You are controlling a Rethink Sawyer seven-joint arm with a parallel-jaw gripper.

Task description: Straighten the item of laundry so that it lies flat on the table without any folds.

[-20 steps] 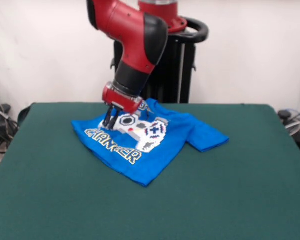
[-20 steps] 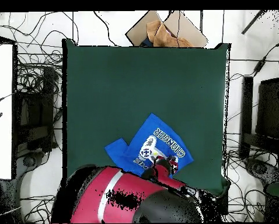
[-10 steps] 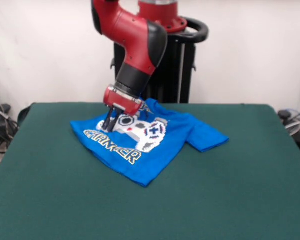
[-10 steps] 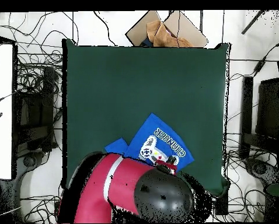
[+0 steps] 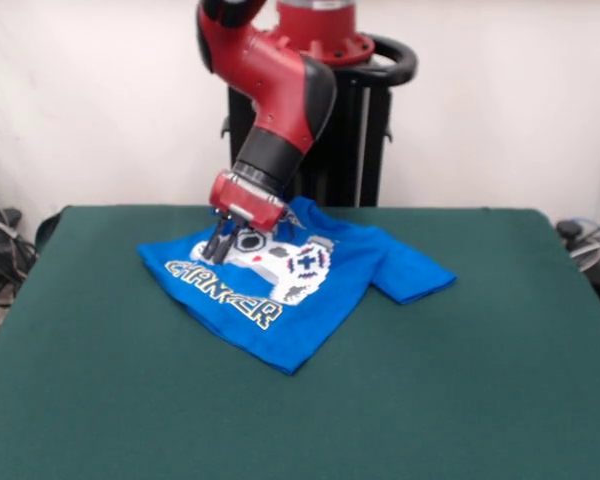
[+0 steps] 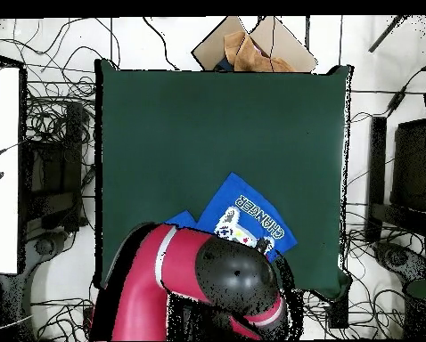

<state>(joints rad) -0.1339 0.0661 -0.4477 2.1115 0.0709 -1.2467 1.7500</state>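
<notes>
Tool (image 5: 220, 248) planted on the blue T-shirt (image 5: 290, 295) at the upper left of the controller print, fingers drawn close together with tips down in the cloth; whether fabric was actually pinched between them could not be told. In the front view, bulk of the shirt spread from the tool toward 4 and 5 o'clock, long axis running from about 10 to 4, one hem corner pointing to 5 o'clock and one sleeve reaching out flat toward 3. Cloth bunched just behind the tool at 12 to 1 o'clock, and the other sleeve not visible, probably folded under there. Judged from this, next pull best aimed toward 9 or 10 o'clock, away from the spread body. Green desk (image 5: 500, 400) bare and wide at 6, 3 and 9 o'clock, ample room; far edge close at 12 o'clock, little room there. Overhead, arm covering much of the shirt.
</notes>
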